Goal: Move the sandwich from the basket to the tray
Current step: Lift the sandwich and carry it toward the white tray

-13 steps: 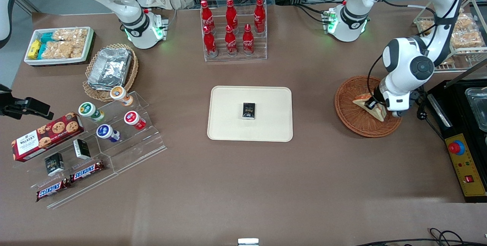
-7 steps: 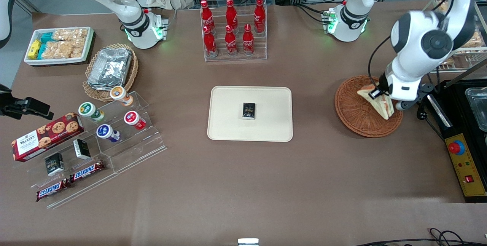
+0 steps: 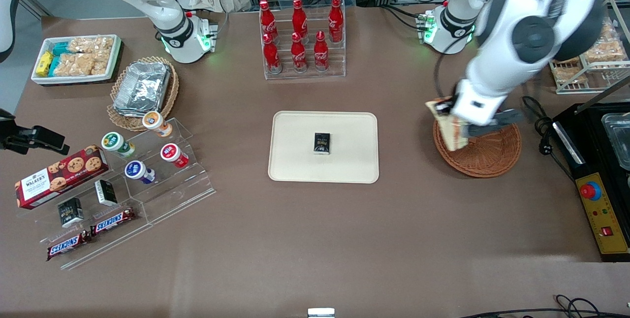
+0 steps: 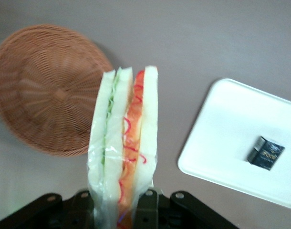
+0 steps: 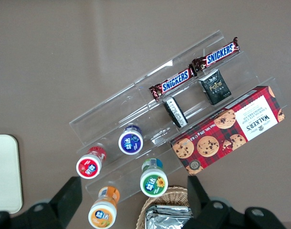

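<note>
From the front, the gripper (image 3: 452, 122) is up in the air over the edge of the round brown basket (image 3: 485, 153), on the side nearest the tray (image 3: 323, 147). It is squeezing the sandwich (image 3: 449, 128), which hangs above the basket rim and touches nothing else. The cream tray lies flat in the middle of the table, well apart from the basket. A small black box (image 3: 322, 143) sits in the middle of the tray. Six red cola bottles (image 3: 298, 33) stand in a clear rack, farther from the camera than the tray. Toward the parked arm's end of the table there is a pale wicker basket with foil containers (image 3: 143, 88), a white bin of snack packets (image 3: 77, 58), a red cookie box (image 3: 60, 176) and two Snickers bars (image 3: 90, 233).

From the left wrist, the sandwich (image 4: 122, 152) stands on end between the two black fingers (image 4: 146, 210), which press on its sides. You can see its white bread, green filling and red-orange filling under clear wrap. The basket (image 4: 47, 88) has nothing in it. The tray (image 4: 231, 138) holds only the small black box (image 4: 265, 152).

From the right wrist, the Snickers bars (image 5: 195, 69), the cookie box (image 5: 229, 129) and some little round tubs (image 5: 131, 141) sit on a clear stand.
</note>
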`<action>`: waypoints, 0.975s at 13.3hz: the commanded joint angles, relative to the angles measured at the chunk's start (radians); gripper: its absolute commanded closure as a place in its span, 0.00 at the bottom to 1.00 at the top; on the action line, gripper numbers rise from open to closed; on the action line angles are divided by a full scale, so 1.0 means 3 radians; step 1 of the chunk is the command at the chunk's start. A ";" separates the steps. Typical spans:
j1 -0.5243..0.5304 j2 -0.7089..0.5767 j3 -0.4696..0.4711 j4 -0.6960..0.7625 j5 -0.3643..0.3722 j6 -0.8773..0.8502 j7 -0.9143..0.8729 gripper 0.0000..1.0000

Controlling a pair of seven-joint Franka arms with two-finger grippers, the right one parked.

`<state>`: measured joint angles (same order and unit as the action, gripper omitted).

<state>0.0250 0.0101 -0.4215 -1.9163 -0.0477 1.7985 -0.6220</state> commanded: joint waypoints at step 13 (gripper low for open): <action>-0.0103 0.1458 -0.0686 0.0062 0.0709 0.1367 0.0311 1.00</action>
<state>0.0175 0.3791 -0.6121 -1.9229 0.0902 2.1714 -0.4688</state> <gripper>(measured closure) 0.793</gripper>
